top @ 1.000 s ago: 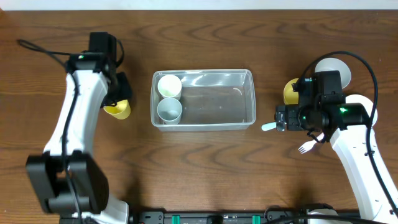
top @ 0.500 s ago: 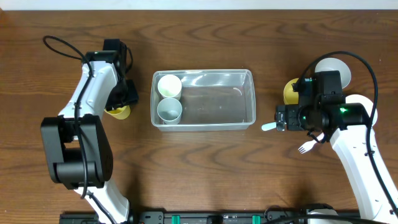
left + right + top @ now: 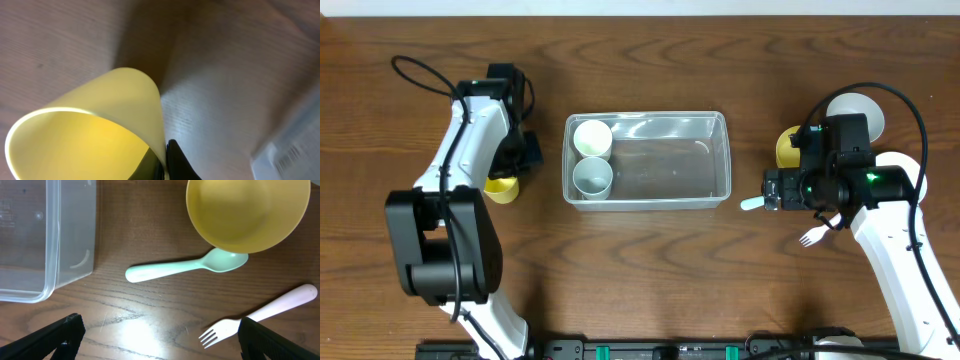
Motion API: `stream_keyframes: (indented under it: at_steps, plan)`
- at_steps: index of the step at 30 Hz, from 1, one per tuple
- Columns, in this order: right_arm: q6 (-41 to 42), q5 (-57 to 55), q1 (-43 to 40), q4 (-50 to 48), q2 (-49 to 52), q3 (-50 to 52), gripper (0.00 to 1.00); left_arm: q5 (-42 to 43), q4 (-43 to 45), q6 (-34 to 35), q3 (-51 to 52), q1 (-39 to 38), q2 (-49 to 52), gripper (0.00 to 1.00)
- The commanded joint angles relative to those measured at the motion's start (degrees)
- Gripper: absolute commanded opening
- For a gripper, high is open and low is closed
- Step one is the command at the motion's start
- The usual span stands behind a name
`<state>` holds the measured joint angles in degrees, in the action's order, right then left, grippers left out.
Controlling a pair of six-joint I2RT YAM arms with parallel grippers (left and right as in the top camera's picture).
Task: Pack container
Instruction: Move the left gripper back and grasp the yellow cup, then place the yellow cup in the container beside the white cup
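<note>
The clear rectangular container (image 3: 670,165) stands mid-table with a cream cup (image 3: 592,138) and a pale grey cup (image 3: 593,177) upright at its left end. My left gripper (image 3: 512,168) is left of it, shut on the wall of a yellow cup (image 3: 500,188). The left wrist view shows the yellow cup (image 3: 90,125) pinched between the fingers (image 3: 167,162), with a container corner (image 3: 295,150) at the lower right. My right gripper (image 3: 768,192) is open and empty, right of the container. In the right wrist view the fingers (image 3: 160,340) straddle bare table below a mint spoon (image 3: 185,268).
A yellow bowl (image 3: 786,148) and a white bowl (image 3: 855,110) sit at the right. The mint spoon (image 3: 752,203) and a pale pink fork (image 3: 812,236) lie near my right gripper. The right wrist view shows the bowl (image 3: 247,210), the fork (image 3: 260,315) and the container corner (image 3: 50,240).
My left arm has moved down and the yellow cup in its gripper has shifted slightly left and toward the front edge. The right arm has not moved.
</note>
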<state>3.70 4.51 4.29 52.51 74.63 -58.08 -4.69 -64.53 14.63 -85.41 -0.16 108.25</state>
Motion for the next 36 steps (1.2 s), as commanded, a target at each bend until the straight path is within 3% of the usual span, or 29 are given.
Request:
stream_keyframes:
  at_steps: [1, 8, 16, 36]
  plan:
    - [0.5, 0.0, -0.6, 0.0, 0.0, -0.7, 0.99, -0.2, -3.7, -1.8, -9.2, -4.0, -8.2, 0.06]
    - [0.5, 0.0, -0.6, -0.4, 0.0, -0.7, 0.99, -0.2, -9.4, -4.2, -23.8, -16.4, -11.6, 0.06]
    - [0.5, 0.0, -0.6, -0.4, 0.0, -0.7, 0.99, 7.5, -2.8, -6.4, -24.5, -25.8, -7.0, 0.06]
    - [0.5, 0.0, -0.6, -0.4, 0.0, -0.7, 0.99, 8.4, 0.8, -10.1, -24.4, -28.4, 13.0, 0.06]
